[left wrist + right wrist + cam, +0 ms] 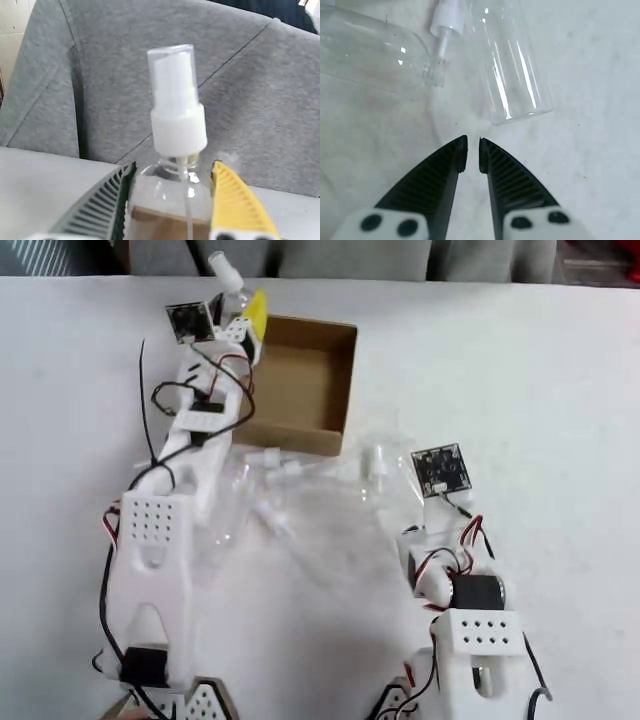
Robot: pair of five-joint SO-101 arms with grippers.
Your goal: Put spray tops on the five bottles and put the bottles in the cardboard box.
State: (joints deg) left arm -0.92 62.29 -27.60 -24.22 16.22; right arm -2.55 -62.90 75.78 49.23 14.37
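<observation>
— We see clear, glossy plastic in the held bottle (170,192), and a smooth white plastic spray top (178,125).
— We agree. The cardboard box (300,390) looks matt brown paperboard; the fingers (440,185) of the right gripper (471,152) are ribbed black plastic.
— And the table (560,390) looks matt white to us, the backdrop (275,100) soft grey cloth.

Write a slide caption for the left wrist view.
Left gripper holds a clear bottle with its spray top fitted, grey upholstery behind.

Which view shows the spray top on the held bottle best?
Left wrist view: the spray top is close up, on the bottle in the left claw. High view shows it tiny; right wrist view shows other bottles.
</observation>
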